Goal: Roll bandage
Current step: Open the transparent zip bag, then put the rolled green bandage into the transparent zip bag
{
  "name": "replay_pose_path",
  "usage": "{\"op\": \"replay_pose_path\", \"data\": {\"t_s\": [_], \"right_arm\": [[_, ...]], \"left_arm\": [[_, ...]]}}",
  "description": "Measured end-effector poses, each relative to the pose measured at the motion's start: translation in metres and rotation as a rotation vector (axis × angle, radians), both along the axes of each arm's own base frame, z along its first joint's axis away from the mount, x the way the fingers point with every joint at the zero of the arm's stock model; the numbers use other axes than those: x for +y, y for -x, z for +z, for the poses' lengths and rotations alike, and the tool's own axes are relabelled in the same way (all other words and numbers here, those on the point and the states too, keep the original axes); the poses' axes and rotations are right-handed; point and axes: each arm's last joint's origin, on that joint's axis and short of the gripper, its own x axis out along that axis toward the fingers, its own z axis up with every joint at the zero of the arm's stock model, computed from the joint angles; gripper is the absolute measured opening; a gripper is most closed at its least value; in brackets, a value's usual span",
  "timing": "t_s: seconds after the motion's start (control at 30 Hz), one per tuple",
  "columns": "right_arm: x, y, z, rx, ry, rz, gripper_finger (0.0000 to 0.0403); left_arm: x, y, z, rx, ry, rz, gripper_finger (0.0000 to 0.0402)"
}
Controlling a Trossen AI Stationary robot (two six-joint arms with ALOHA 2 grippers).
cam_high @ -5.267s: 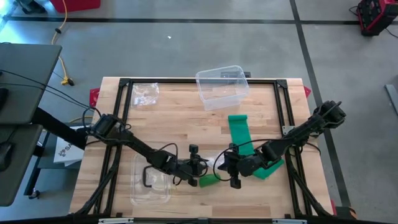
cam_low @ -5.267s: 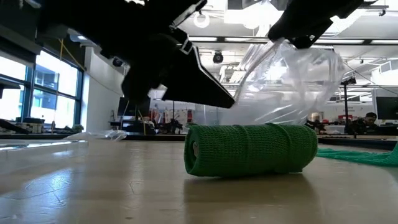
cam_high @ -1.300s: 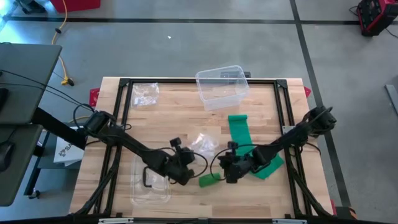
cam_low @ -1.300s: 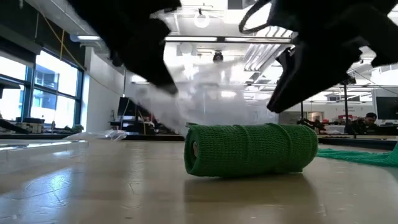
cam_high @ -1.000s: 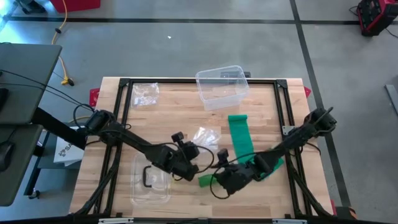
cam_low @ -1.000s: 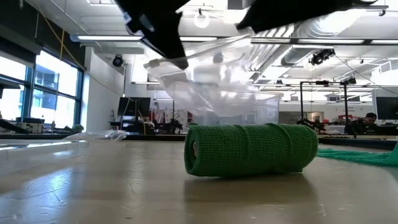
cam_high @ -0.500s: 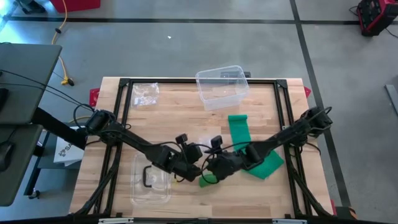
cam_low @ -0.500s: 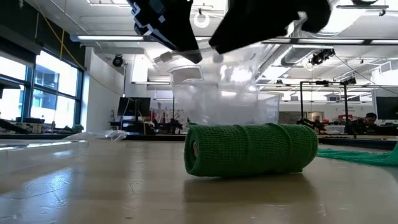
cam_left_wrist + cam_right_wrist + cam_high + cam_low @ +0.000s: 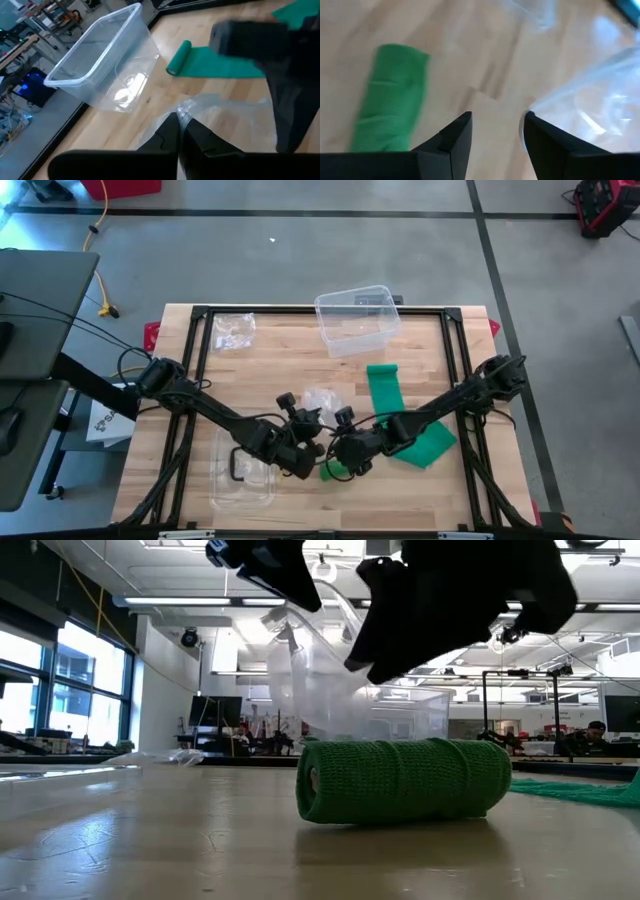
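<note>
The room was a large workshop with a grey floor (image 9: pixel 300 260) seen from above and, across the desk at its level, tall windows (image 9: pixel 60 690) and ceiling strip lights. The wooden desk (image 9: pixel 270 370) with its black frame carried a clear plastic bin (image 9: pixel 357 319) at the far edge, a crumpled clear bag (image 9: pixel 233 330) near the far left corner, a clear lidded container (image 9: pixel 240 470) at the near left, and an unrolled green bandage strip (image 9: pixel 384 393) running toward the right. The rolled green bandage (image 9: pixel 403 780) lay on its side on the bare wood near the front edge – just below both grippers in the overhead view. The left gripper (image 9: pixel 308 422) had its jaws closed on a thin clear plastic bag (image 9: pixel 210 107), held above the desk. The right gripper (image 9: pixel 492 137) hung close beside it with jaws parted and nothing between them, the bag's edge just past them. Compared with a second earlier, the right gripper had moved leftward to meet the left one – while the roll lay where it had been.
</note>
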Motion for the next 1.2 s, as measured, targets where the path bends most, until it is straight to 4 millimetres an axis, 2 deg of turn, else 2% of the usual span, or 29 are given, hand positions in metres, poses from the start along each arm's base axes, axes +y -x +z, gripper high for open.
{"op": "replay_pose_path", "data": {"t_s": [0.07,0.17,0.3,0.47,0.6,0.67,0.8,1.03,1.2], "right_arm": [[0.001,0.001,0.005,-0.038,0.045,-0.044,0.0163],[0.004,0.002,0.019,-0.090,0.023,-0.079,0.0163],[0.012,0.007,0.035,-0.108,-0.080,-0.056,0.0167],[0.027,0.013,0.038,-0.067,-0.279,-0.033,0.0196],[0.037,0.023,0.017,0.073,-0.433,0.028,0.0224],[0.037,0.028,0.004,0.103,-0.438,-0.004,0.0228],[0.032,0.035,-0.019,0.025,-0.410,-0.057,0.0229],[0.019,0.049,-0.063,-0.043,-0.484,-0.112,0.0229],[0.020,0.048,-0.082,-0.055,-0.452,-0.122,0.0222]], "left_arm": [[0.001,0.001,-0.002,0.006,-0.003,0.003,0.0000],[0.002,0.004,-0.009,0.026,0.005,0.007,0.0000],[0.008,0.011,-0.023,0.056,0.037,0.048,0.0000],[0.015,0.025,-0.044,0.112,0.056,0.087,0.0000],[0.020,0.037,-0.057,0.170,0.111,0.132,0.0000],[0.022,0.041,-0.061,0.189,0.132,0.153,0.0000],[0.020,0.045,-0.064,0.201,0.163,0.159,0.0000],[0.018,0.044,-0.065,0.212,0.202,0.150,0.0000],[0.017,0.043,-0.065,0.200,0.233,0.144,0.0000]]}}
